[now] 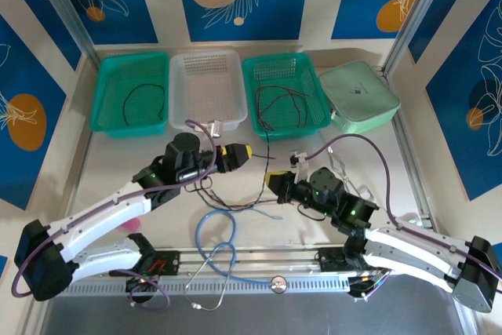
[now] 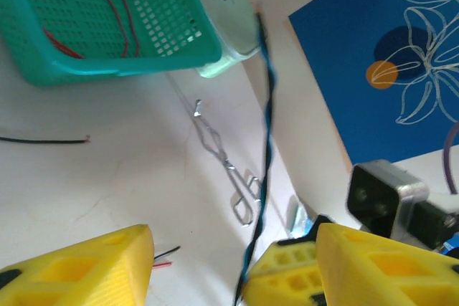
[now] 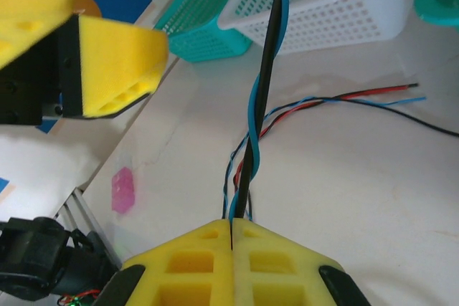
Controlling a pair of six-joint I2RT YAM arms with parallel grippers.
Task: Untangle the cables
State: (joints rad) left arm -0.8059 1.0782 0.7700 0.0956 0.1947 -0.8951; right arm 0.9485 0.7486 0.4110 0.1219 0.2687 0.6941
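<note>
A twisted black and blue cable [image 3: 259, 98] rises taut from my right gripper [image 3: 232, 238], which is shut on it. In the top view this gripper [image 1: 274, 182] sits mid-table, and the cable [image 1: 267, 158] runs up toward the right green basket [image 1: 255, 88]. More red, black and blue cables [image 1: 235, 203] lie loosely tangled between the arms, and their ends [image 3: 373, 96] trail beyond the right gripper. My left gripper [image 1: 240, 151] stands open, its fingers [image 2: 79, 270] wide apart, and the twisted cable [image 2: 267, 127] passes just beside its right finger.
The left green basket [image 1: 106, 92] holds a black cable, the white basket [image 1: 205, 60] is bare, and the right green one holds red and black cables. A mint pouch [image 1: 358, 96] lies at the back right. A light-blue tube [image 1: 216, 233] loops near the front rail. Metal tweezers [image 2: 222, 159] lie on the table.
</note>
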